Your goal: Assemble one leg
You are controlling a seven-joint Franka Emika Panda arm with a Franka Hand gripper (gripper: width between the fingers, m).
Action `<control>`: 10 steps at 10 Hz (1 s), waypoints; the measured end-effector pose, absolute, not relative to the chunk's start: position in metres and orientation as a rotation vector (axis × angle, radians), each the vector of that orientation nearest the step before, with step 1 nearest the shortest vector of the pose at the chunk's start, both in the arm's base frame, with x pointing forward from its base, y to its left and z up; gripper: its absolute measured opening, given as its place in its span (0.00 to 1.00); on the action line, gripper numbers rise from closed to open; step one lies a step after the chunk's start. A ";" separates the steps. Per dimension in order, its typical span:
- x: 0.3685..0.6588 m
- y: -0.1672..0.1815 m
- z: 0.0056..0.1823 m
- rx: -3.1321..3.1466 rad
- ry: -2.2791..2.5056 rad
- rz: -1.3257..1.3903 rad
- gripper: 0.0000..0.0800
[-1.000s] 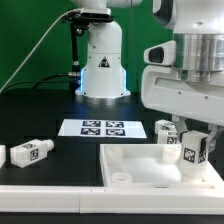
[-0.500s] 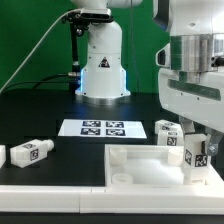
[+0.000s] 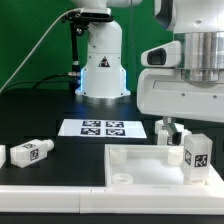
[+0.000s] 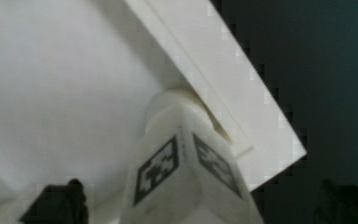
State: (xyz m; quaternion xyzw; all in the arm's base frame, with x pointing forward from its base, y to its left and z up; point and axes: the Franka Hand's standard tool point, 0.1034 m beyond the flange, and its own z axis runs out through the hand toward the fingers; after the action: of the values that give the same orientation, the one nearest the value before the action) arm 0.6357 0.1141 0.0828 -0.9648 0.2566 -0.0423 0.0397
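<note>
The leg (image 3: 197, 155) is a small white block with tags. It stands upright at the near corner of the large flat white square piece (image 3: 135, 165), on the exterior view's right. My gripper (image 3: 190, 133) hangs right above it, jaws down on either side. In the wrist view the leg (image 4: 185, 165) sits between the fingers (image 4: 60, 203), with a gap showing beside it. The gripper looks open around the leg.
Another leg (image 3: 32, 152) lies on the black table at the exterior view's left, one more (image 3: 3, 155) is at the left edge, and one (image 3: 166, 130) stands behind the square piece. The marker board (image 3: 102, 127) lies in front of the robot base (image 3: 103, 70).
The wrist has turned above the leg. The leg stays upright at the same corner of the square piece.
</note>
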 end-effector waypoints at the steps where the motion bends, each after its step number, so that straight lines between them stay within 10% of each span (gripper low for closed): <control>1: 0.636 0.113 0.082 -2.997 0.654 -0.136 0.81; 5: 0.642 0.107 0.080 -3.088 0.121 -0.213 0.81; 7: 0.642 0.108 0.080 -3.081 0.211 -0.209 0.50; 10: 0.642 0.107 0.080 -3.027 0.528 -0.199 0.36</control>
State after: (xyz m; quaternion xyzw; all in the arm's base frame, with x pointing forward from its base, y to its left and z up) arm 0.6416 0.1072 0.0800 -0.9826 0.1713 -0.0645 0.0313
